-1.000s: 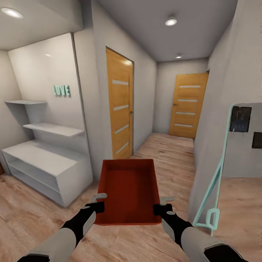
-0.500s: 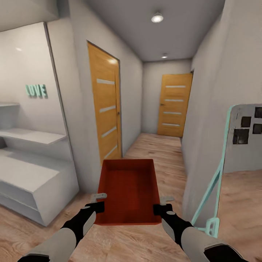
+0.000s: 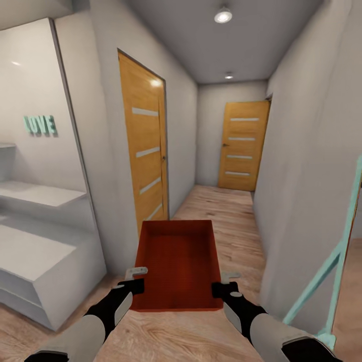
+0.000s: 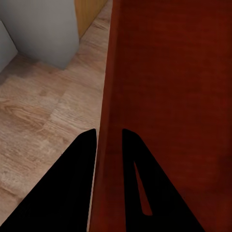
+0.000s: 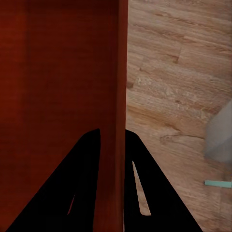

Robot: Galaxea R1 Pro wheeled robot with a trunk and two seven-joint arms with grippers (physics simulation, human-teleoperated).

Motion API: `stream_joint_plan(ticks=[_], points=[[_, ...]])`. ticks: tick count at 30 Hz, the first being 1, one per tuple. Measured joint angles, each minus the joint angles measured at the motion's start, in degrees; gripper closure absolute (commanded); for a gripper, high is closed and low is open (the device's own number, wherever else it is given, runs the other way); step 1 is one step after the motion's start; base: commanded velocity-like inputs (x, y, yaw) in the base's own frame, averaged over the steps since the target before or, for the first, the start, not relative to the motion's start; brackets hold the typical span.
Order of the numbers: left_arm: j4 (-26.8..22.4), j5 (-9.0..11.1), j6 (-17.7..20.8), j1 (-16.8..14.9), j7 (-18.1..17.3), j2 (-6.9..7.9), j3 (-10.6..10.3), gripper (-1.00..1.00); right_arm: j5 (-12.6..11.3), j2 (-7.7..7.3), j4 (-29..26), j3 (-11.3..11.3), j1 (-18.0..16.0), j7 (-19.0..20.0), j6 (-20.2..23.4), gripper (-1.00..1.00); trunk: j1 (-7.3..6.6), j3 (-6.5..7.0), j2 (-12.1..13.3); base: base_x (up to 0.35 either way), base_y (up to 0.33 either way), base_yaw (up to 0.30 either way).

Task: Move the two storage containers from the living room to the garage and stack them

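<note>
Storage container (image 3: 177, 264): from the head camera I counted one red-orange bin, carried level between my two arms above the wood plank floor (image 3: 231, 216) of a narrow hallway. The left gripper (image 3: 134, 280) pinched its left wall, the right gripper (image 3: 224, 282) its right wall. Two slatted wooden doors (image 3: 145, 146) and two ceiling lights (image 3: 223, 15) were visible. Left wrist camera: two dark fingers (image 4: 72, 179) straddled the bin wall, closed onto it. Right wrist camera: two fingers (image 5: 82, 179) likewise clamped the opposite wall.
</note>
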Motion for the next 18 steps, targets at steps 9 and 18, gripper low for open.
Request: stream_joint_plan(ticks=[9,18], points=[[-0.04,-0.01,-0.08,0.00,-0.02,0.00,-0.02,1.00,0.04,0.01,-0.01,-0.05,0.00,-0.01,-0.11,1.00,0.00,0.00,0.00,0.323,0.100,0.000],[-0.02,-0.03,-0.27,-0.01,-0.04,-0.01,-0.03,1.00,0.03,-0.01,-0.02,-0.02,0.01,-0.03,-0.30,1.00,0.00,0.00,0.00,0.323,0.100,-0.064]])
